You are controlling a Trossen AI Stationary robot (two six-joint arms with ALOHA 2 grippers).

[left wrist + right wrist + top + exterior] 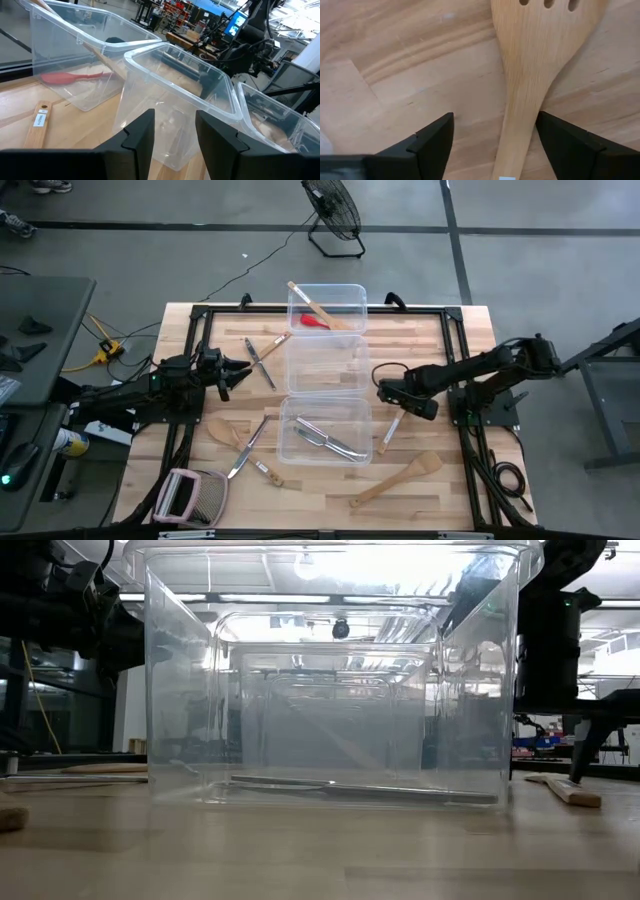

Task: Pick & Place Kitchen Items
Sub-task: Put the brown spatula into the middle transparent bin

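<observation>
Three clear tubs stand in a row down the table's middle. The far tub (pixel 327 307) holds a red utensil (pixel 316 322) and a wooden spoon (pixel 312 306). The middle tub (pixel 326 365) holds nothing. The near tub (pixel 326 430) holds silver cutlery (pixel 328 440). My left gripper (pixel 240 370) is open and empty, left of the middle tub, which it faces in its wrist view (pixel 175 125). My right gripper (pixel 383 392) is open, right of the tubs. In its wrist view (pixel 495 130) its fingers stand on either side of the handle of a slotted wooden spatula (pixel 535 65) lying flat on the table, apart from it.
Loose on the table lie a wooden spatula (pixel 398 480) at the near right, a wooden spoon (pixel 222 430), silver cutlery (pixel 245 448) and a small utensil (pixel 266 472) at the near left, and a knife (pixel 262 365) and a wooden utensil (pixel 272 345) left of the tubs. A pink-handled tool (pixel 188 496) lies at the near left corner.
</observation>
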